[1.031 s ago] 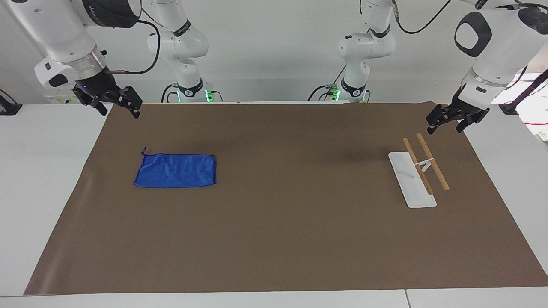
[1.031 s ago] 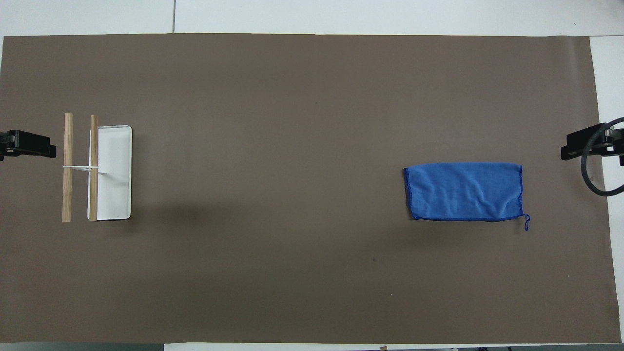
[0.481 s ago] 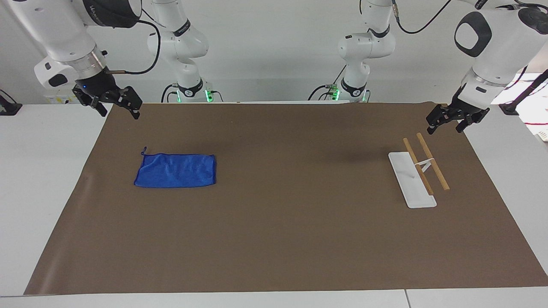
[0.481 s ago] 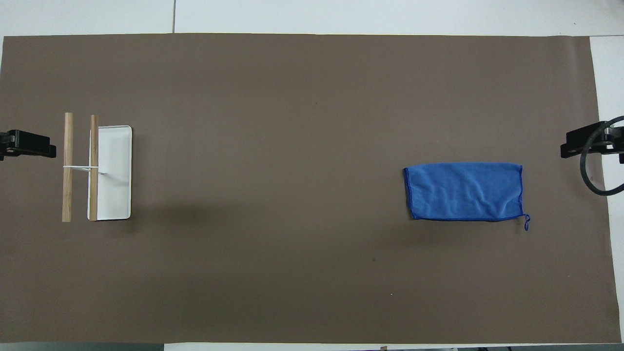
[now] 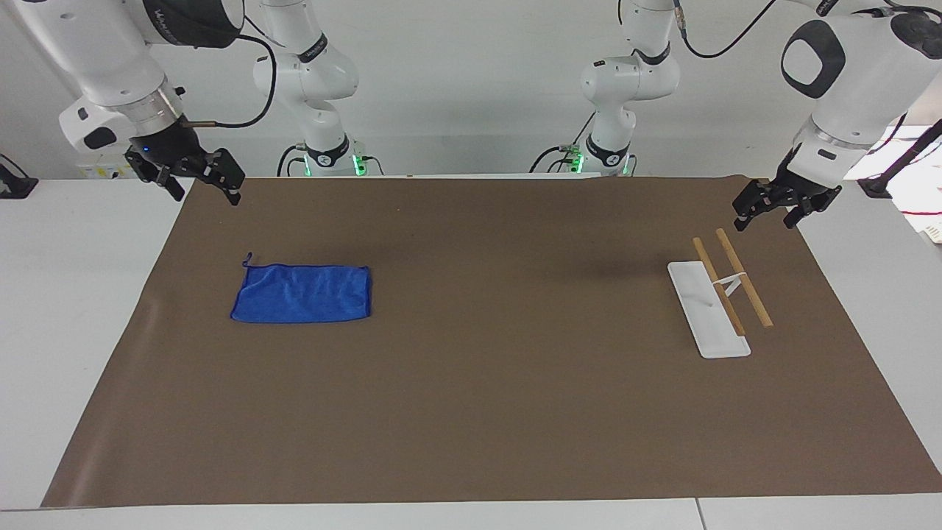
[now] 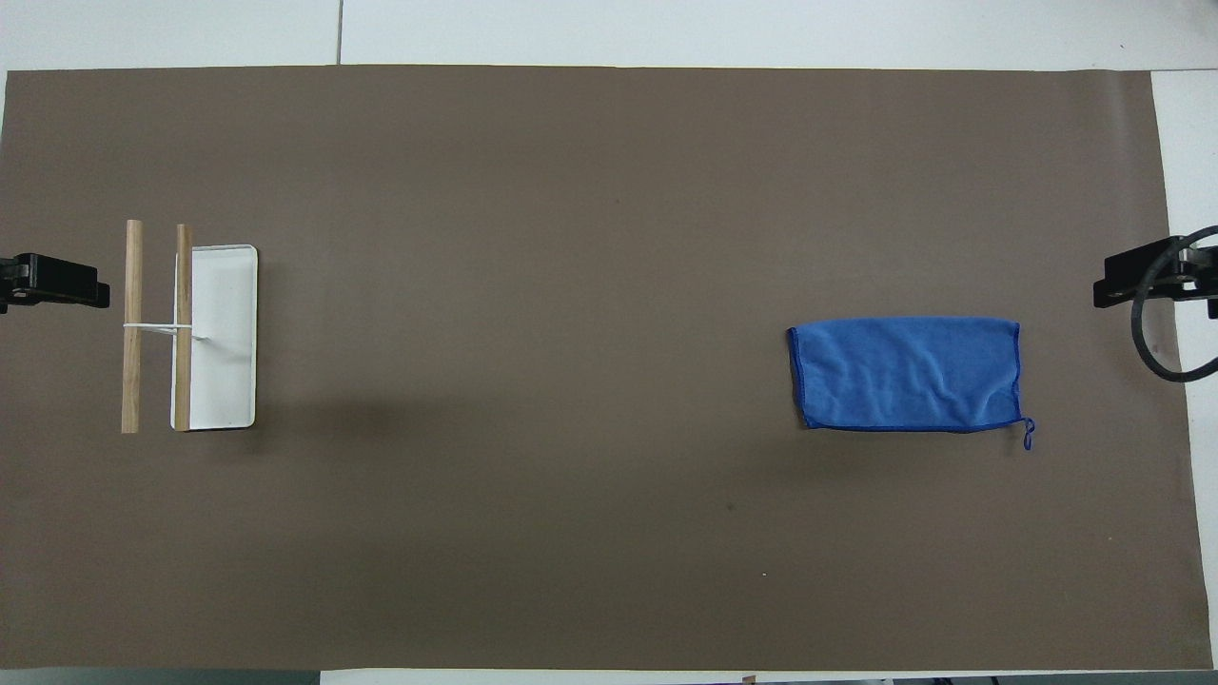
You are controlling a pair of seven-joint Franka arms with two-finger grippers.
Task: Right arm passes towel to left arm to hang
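towel (image 5: pixel 302 294) flat on mat (image 5: pixel 486 412) | rack (image 5: pixel 720 297) well apart

Around the towel (image 5: pixel 301 294) the brown mat (image 5: pixel 471 412) lies bare on every side, so a gripper could come down on it from above or from any edge (its corner loop lies flat). The only obstacle is the white rack (image 5: pixel 717 303) with two raised wooden rails, well apart from the towel, toward the left arm's end.

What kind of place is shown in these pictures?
Probably a robotics lab test bench: two white arms fixed at one table edge, the right gripper and left gripper open, and on a brown mat only a blue towel and a small hanging rack.
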